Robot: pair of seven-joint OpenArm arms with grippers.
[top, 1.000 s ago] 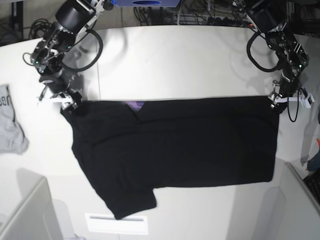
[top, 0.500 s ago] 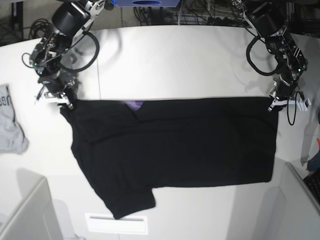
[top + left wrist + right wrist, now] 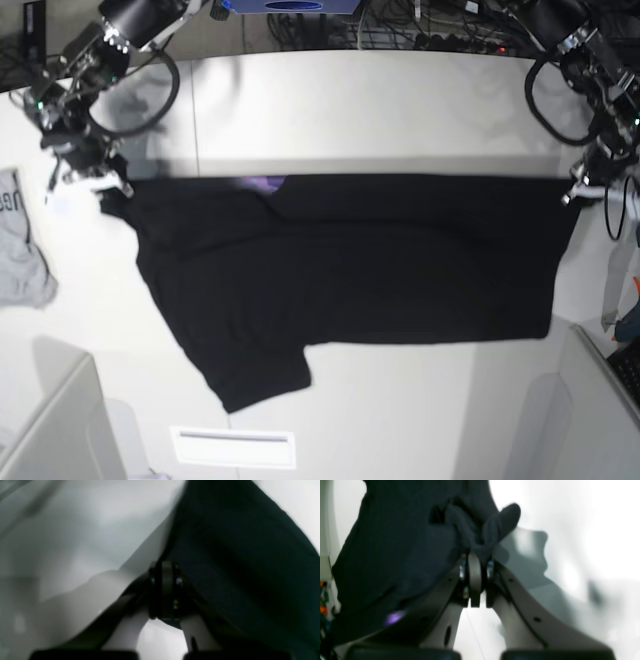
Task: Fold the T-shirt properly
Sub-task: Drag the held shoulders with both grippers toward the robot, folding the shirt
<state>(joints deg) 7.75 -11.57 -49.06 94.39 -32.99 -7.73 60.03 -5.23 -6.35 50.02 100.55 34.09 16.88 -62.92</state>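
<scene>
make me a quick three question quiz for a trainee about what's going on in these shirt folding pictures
1. True or false: both grippers are shut on the T-shirt.
2. Which small garment lies apart from it at the table's edge? A) grey one with dark lettering B) red sock C) blue towel
3. Fill in: a patch of ____ print shows along the stretched top edge.

Key
1. True: the left gripper and right gripper each pinch a top corner.
2. A, the grey garment.
3. Purple.

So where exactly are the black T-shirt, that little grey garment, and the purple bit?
T-shirt (image 3: pixel 380 265), base view, middle of the plain black cloth.
grey garment (image 3: pixel 20 255), base view, its crumpled body at the left edge.
purple patch (image 3: pixel 262 184), base view, print peeking out at the top edge.
</scene>
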